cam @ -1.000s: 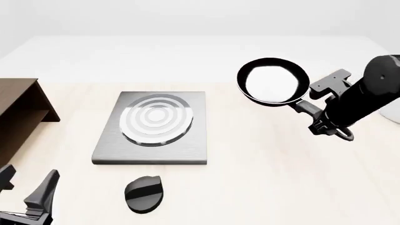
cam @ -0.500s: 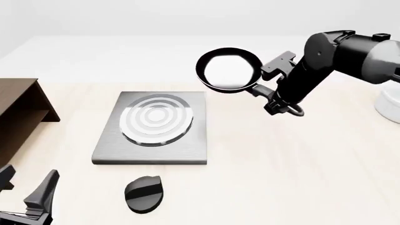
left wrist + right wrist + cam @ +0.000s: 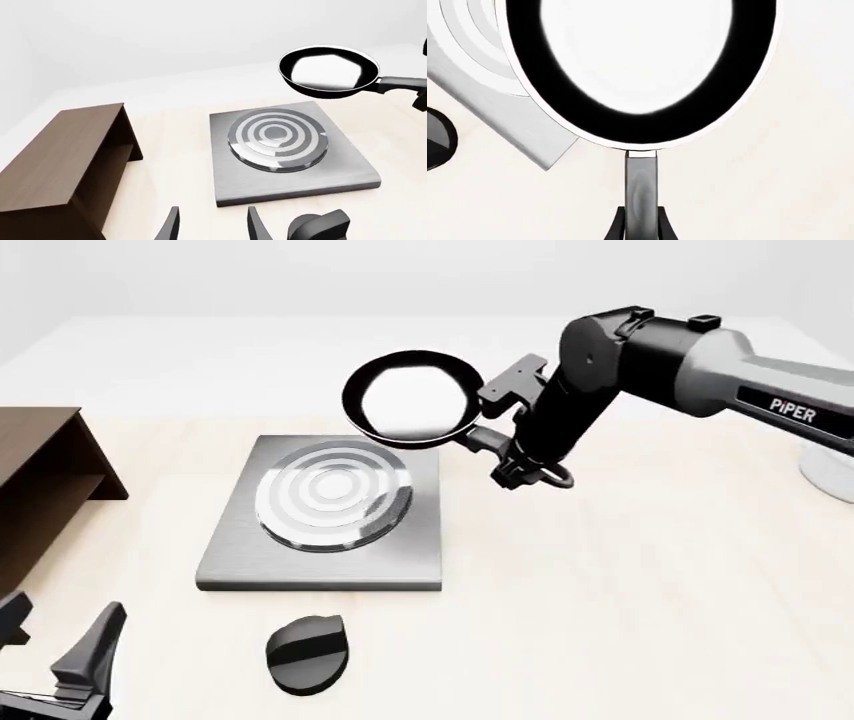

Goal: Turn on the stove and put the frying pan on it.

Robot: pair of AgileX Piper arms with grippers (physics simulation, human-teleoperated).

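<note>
The grey stove plate (image 3: 400, 565) with silver burner rings (image 3: 331, 495) lies left of the table's middle; it also shows in the left wrist view (image 3: 347, 175). Its black oval knob (image 3: 308, 654) lies in front of the plate. My right gripper (image 3: 497, 443) is shut on the handle (image 3: 640, 185) of the black frying pan (image 3: 407, 398), held in the air above the plate's far right corner. The pan also shows in the left wrist view (image 3: 328, 69) and the right wrist view (image 3: 594, 120). My left gripper (image 3: 210, 227) is open and empty at the near left, left of the knob (image 3: 319, 227).
A brown wooden shelf (image 3: 40, 465) stands at the left edge, also in the left wrist view (image 3: 63, 160). A white bowl (image 3: 830, 465) sits at the far right edge, partly behind my right arm.
My right arm has carried the pan leftward, from the right of the table to above the stove's far right corner. The left gripper has not moved.
</note>
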